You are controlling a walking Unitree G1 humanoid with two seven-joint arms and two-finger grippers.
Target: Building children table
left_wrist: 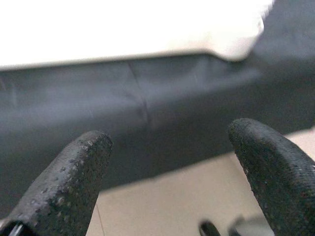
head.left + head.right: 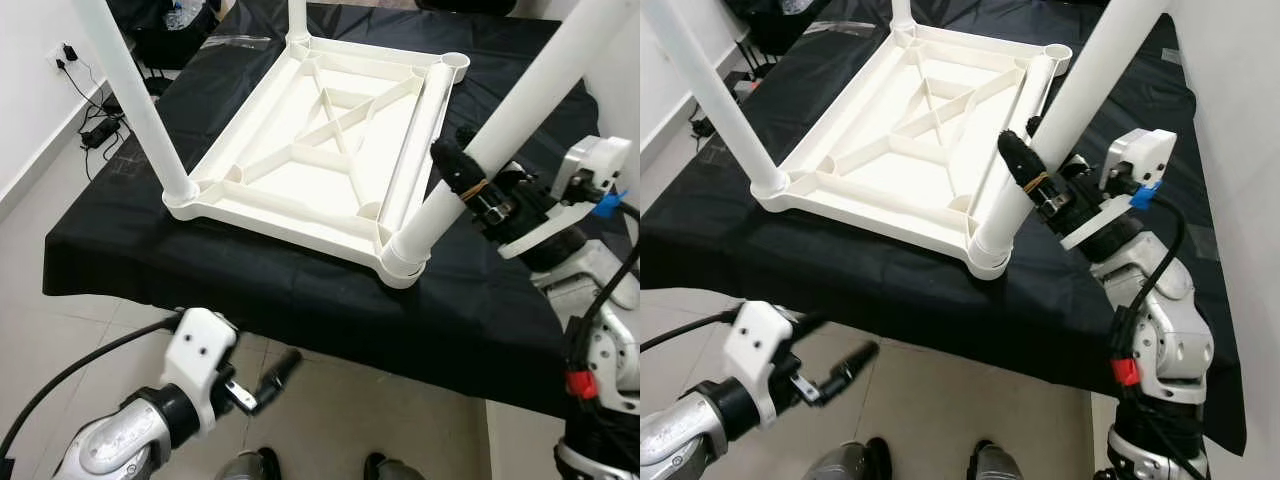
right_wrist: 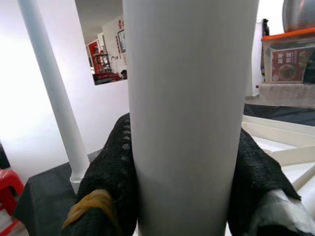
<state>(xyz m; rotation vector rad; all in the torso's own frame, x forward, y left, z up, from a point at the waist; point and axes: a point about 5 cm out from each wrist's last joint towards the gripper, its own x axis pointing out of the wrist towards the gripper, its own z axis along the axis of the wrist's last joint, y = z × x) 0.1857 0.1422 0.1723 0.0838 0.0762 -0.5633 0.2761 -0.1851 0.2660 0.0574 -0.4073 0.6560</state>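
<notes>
My right gripper (image 2: 462,178) is clamped around the table leg (image 2: 520,105) sitting in the near corner socket of the upturned tabletop (image 2: 320,150) on the black cloth (image 2: 130,240), left gripper (image 2: 262,385) open and idle, so pushing at a tilt could jam it or slide the top

No readable text is found; the print on the red label (image 3: 287,64) is too blurred.
</notes>
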